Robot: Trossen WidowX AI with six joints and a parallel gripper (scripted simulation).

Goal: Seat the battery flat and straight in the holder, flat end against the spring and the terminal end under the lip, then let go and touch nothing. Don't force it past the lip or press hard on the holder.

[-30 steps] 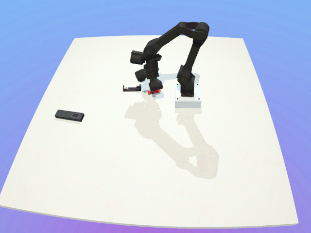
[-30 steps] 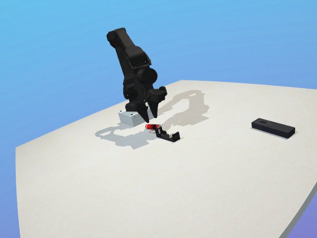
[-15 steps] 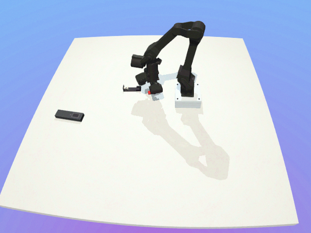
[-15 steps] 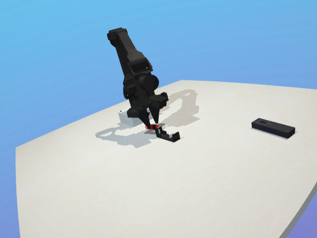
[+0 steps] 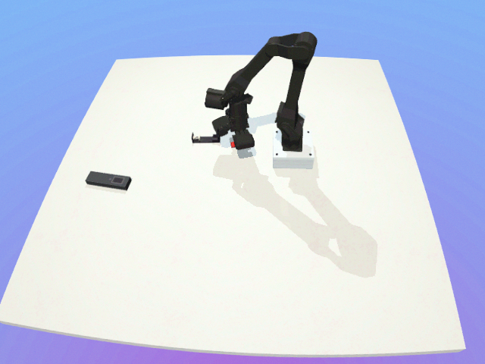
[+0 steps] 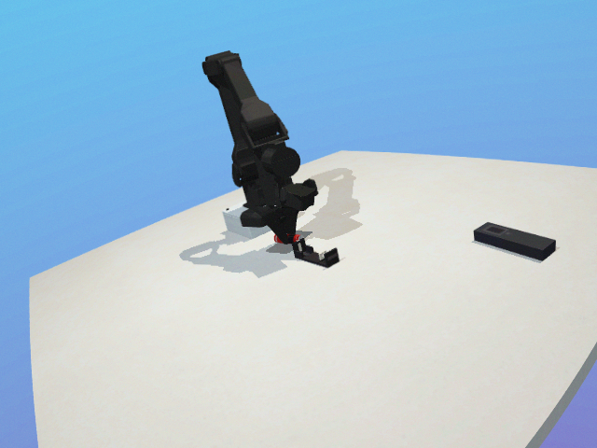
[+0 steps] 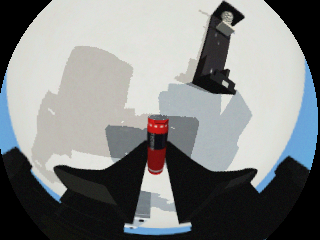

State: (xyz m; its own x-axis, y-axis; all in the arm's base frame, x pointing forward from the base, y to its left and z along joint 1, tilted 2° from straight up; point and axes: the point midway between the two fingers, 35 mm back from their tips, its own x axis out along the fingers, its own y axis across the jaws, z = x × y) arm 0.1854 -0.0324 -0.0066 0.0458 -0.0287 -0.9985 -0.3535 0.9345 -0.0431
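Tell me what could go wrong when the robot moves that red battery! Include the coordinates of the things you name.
The round battery (image 5: 233,144) (image 6: 278,238) (image 7: 157,162) could slip or twist between the pincer's (image 5: 233,142) (image 6: 288,237) (image 7: 158,142) narrow tips. The black holder (image 5: 207,139) (image 6: 314,259) (image 7: 212,55) is close by and angled differently, so the battery might bump it or go in crooked.
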